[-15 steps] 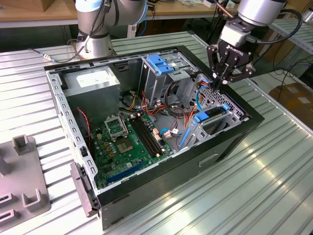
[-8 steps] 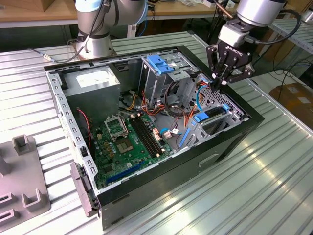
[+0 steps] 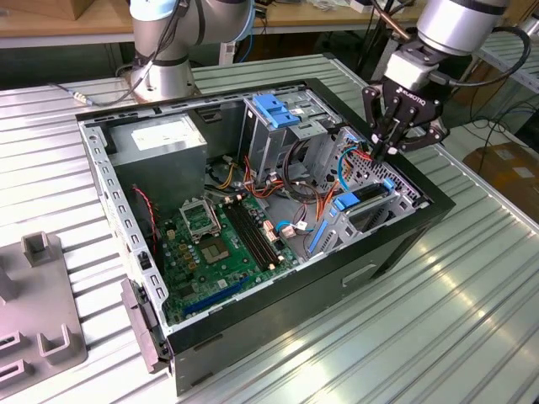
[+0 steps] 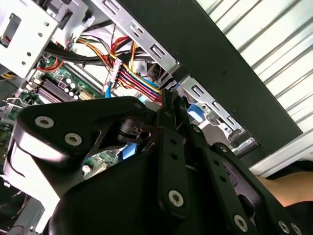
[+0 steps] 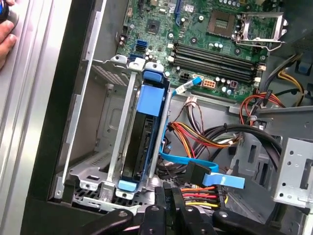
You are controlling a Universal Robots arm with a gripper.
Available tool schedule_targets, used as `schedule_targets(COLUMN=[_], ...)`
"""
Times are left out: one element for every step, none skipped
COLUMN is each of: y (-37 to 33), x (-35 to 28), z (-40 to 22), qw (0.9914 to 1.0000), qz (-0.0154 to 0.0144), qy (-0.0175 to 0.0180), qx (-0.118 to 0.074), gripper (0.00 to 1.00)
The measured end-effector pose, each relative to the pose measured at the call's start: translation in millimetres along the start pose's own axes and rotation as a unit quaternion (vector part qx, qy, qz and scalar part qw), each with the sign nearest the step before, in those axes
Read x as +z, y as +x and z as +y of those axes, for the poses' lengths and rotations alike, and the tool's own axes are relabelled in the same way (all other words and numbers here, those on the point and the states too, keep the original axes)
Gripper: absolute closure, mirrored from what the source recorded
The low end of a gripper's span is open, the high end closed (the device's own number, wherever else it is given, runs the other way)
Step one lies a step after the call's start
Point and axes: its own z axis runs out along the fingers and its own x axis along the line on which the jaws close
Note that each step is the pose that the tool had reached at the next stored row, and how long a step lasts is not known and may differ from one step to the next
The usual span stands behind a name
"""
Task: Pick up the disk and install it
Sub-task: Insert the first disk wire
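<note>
Disk — one, seated in the case's bay; one claw, pinched narrow, holding wires, beside it — first wrist view adds a hand.

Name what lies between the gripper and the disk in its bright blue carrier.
In the first wrist view, a flat blue cable crosses between the black gripper and the disk, red-yellow-black wires just beside it.

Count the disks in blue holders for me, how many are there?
1. The disk stands on edge in the low cage by the case wall, near the gripper. Others may hide in the tall cage.
</note>
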Motion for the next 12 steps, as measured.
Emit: schedule_targets(y=[0.0, 0.0, 0.0, 0.0, 0.0, -0.1, 0.5, 1.3, 2.5, 4.0, 7.7, 13.5], x=[0.9, 1.5, 2.2, 3.0, 4.0, 4.8, 5.6, 6.2, 7.0, 7.5, 8.3, 8.9], z=[0.0, 0.0, 0.0, -0.1, 0.0, 0.1, 1.3, 2.6, 4.9, 7.1, 11.1, 14.3], qw=[0.99994, 0.99980, 0.99959, 0.99932, 0.99896, 0.99881, 0.99878, 0.99878, 0.99878, 0.99878, 0.99878, 0.99878], qz=[-0.0002, -0.0002, -0.0003, -0.0004, -0.0005, -0.0004, -0.0004, -0.0004, -0.0004, -0.0004, -0.0005, -0.0005], qy=[-0.0002, -0.0004, -0.0006, -0.0008, -0.0010, -0.0011, -0.0011, -0.0011, -0.0012, -0.0011, -0.0011, -0.0011], qx=[0.011, 0.020, 0.029, 0.037, 0.045, 0.049, 0.049, 0.049, 0.049, 0.049, 0.049, 0.049], gripper=[0.83, 0.83, 0.83, 0.83, 0.83, 0.83, 0.83, 0.83, 0.83, 0.83, 0.83, 0.83])
